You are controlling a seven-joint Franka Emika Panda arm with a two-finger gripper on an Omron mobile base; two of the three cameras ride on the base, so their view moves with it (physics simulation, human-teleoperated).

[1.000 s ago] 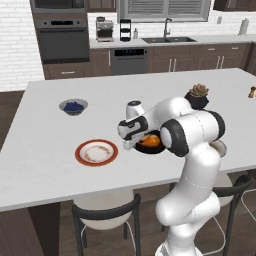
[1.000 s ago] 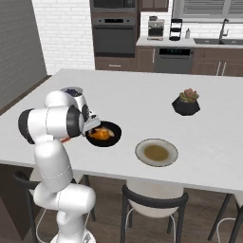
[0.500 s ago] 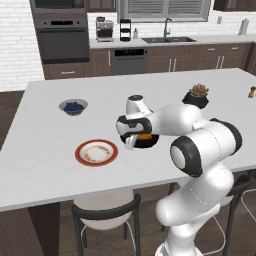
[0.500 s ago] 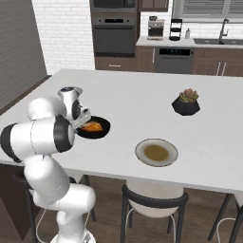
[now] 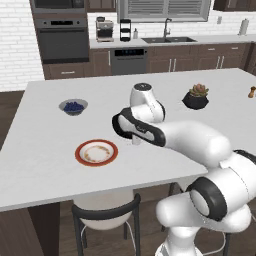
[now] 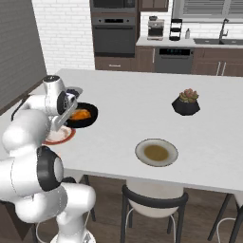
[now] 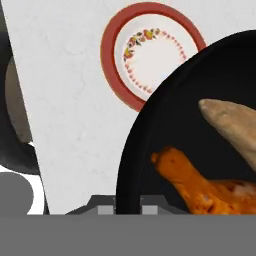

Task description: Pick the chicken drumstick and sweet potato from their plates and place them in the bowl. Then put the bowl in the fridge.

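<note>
Holding the black bowl [image 6: 81, 115] by its rim, gripper [image 6: 68, 112] pinching it above the bench [image 6: 142, 109] w/ drumstick [image 7: 200, 186] & sweet potato [image 7: 231, 125] inside.

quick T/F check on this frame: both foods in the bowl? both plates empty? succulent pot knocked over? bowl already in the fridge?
1. The chicken drumstick and sweet potato both lie in the black bowl. True.
2. The red-rimmed plate still holds food. False: it is bare, but the grey plate holds a brown liquid.
3. The succulent pot is tipped over. False: it stands upright on the counter.
4. The bowl is in the fridge. False: it is over the counter at the gripper.
</note>
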